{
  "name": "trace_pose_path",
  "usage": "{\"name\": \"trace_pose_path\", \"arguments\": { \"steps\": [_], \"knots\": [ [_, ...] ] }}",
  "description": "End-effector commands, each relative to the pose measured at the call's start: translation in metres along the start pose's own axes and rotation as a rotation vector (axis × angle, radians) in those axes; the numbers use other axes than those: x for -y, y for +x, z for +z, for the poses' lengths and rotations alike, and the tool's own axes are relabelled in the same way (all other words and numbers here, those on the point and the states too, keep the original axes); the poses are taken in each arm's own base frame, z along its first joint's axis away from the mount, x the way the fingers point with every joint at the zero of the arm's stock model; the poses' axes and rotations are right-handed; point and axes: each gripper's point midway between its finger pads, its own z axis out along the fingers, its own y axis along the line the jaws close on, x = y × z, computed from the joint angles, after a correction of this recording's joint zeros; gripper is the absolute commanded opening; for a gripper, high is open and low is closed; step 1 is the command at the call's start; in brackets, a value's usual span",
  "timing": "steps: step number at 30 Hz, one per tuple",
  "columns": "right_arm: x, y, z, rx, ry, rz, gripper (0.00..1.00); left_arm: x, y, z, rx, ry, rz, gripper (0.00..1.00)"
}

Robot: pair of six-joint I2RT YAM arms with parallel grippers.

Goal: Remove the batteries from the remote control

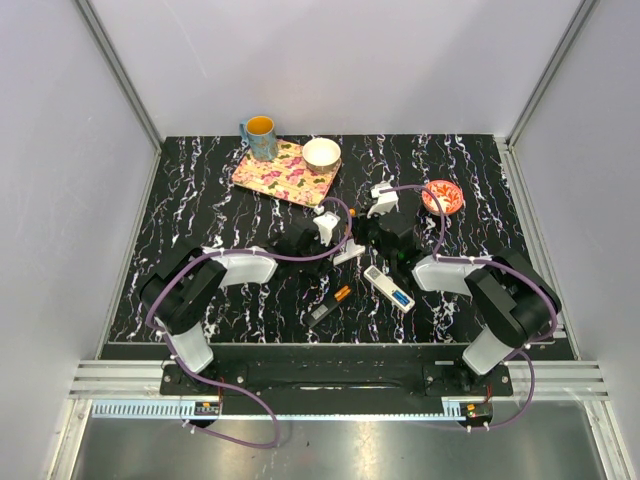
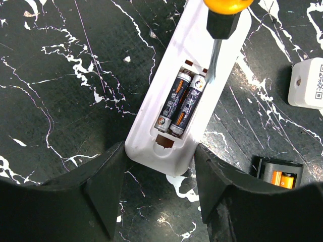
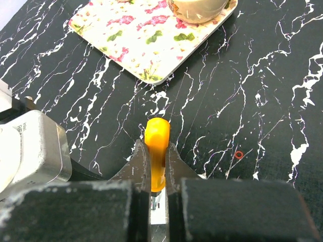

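A white remote [image 2: 194, 50] lies back up with its battery bay open. Two dark batteries [image 2: 179, 103] with orange print lie side by side in the bay. My left gripper [image 2: 159, 169] grips the remote's near end, one finger on each side. My right gripper [image 3: 154, 151] is shut on the orange handle of a screwdriver [image 3: 157, 133]. The screwdriver's metal shaft [image 2: 214, 58] points down into the far end of the bay, at the right battery's end. In the top view both grippers meet over the remote [image 1: 349, 253] at mid-table.
A second white remote [image 1: 388, 287] with a blue cell lies near the right arm. A black holder [image 2: 280, 176] with orange cells lies beside it. A floral tray [image 1: 285, 172], mug [image 1: 260, 137], cream bowl [image 1: 321, 153] and red bowl [image 1: 442, 195] stand at the back.
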Motion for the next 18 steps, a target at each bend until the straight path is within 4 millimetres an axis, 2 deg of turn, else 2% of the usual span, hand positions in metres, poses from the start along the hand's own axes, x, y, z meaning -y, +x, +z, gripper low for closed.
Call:
{"name": "trace_pose_path", "arguments": {
  "steps": [1,9,18],
  "knots": [
    [-0.010,-0.013,0.006,0.044,-0.029,0.017,0.00,0.009,0.041,0.003,-0.120,0.050,-0.035,0.38],
    [0.000,-0.008,0.006,0.040,0.021,0.007,0.00,0.008,0.042,0.004,-0.121,0.047,-0.035,0.38],
    [0.001,-0.020,0.005,0.102,0.022,0.008,0.00,0.008,0.045,0.003,-0.129,0.049,-0.036,0.38]
  ]
}}
